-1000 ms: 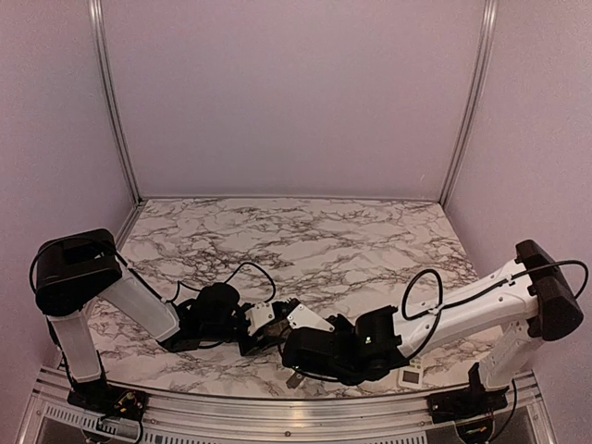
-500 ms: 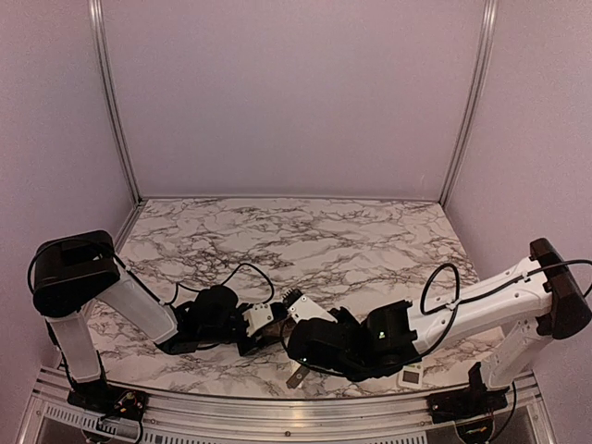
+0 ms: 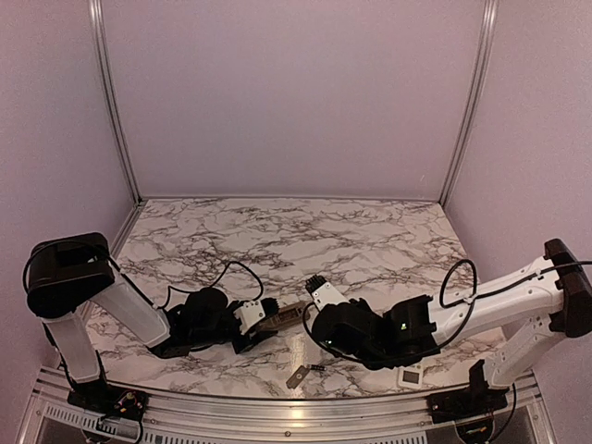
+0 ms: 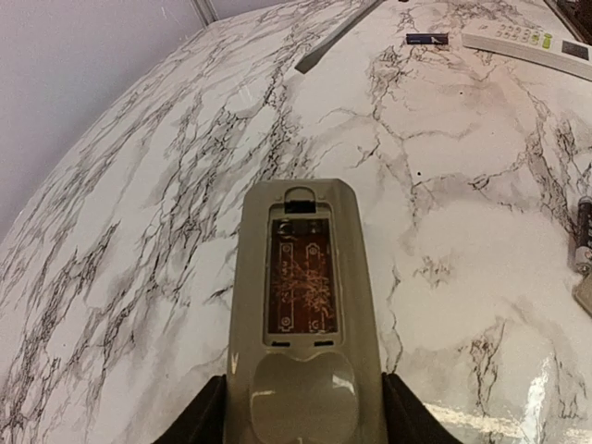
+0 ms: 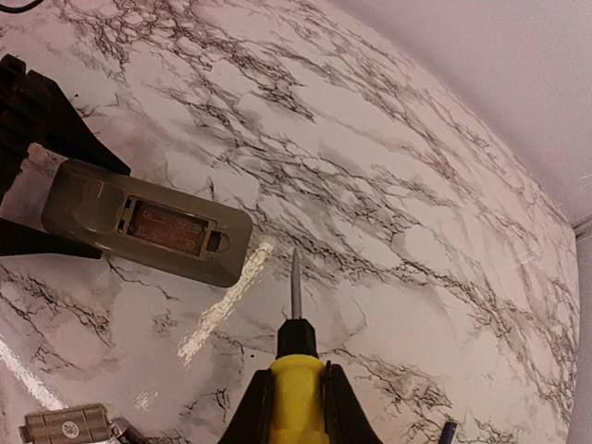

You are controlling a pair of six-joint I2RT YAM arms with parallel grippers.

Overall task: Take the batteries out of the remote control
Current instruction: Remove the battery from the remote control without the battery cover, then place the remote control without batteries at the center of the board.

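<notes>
dark battery (image 4: 583,233): lies on the table (image 4: 462,185), off to the right side of the left gripper (image 4: 305,407), apart from it and just beside the cover (image 4: 585,296).
blue battery (image 4: 426,39): on the table well ahead of the left gripper, just beside a white remote (image 4: 527,42); neither gripper touches it.
third battery: not found in any view.
bay (image 4: 299,276): open, lid off, only a bare brown board inside; no cell shows in it.
remote (image 4: 305,305): held face down, bay upward, just above the table.
left gripper: clamped on the remote's near end, one finger on each long side.
right gripper (image 5: 296,407): closed on the yellow screwdriver (image 5: 294,356); the blade points at the table just past the remote's bay end and touches neither.
step in hand: the unloading looks done or nearly so, since the bay is empty.
next move: probably set the remote down and park the screwdriver; it calls for a low, level release so the remote does not roll onto the loose cells.
risk: the dark battery could roll if nudged.
</notes>
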